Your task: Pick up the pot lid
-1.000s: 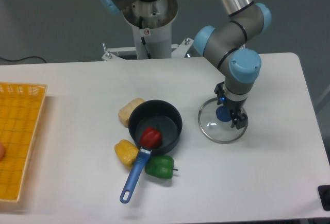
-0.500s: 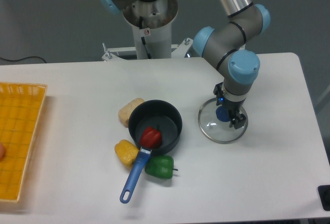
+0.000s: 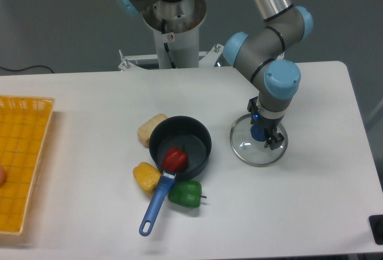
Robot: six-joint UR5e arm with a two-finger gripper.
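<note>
While the pot lid (image 3: 245, 148) lies beneath the pincer (image 3: 267, 126), its blue knob (image 3: 257, 132) sits close by the pincer's fingertips, which stand apart.

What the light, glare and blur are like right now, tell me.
Camera view: bright, fairly even light on the pale tabletop, soft shadows; the black pan reads dark inside; the clear lid shows mainly as its rim; no obvious blur on the gripper.

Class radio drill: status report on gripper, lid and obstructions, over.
Gripper open at blue knob, contact unclear. Pot lid on table. Black pan off to one side, seemingly not in the way.
</note>
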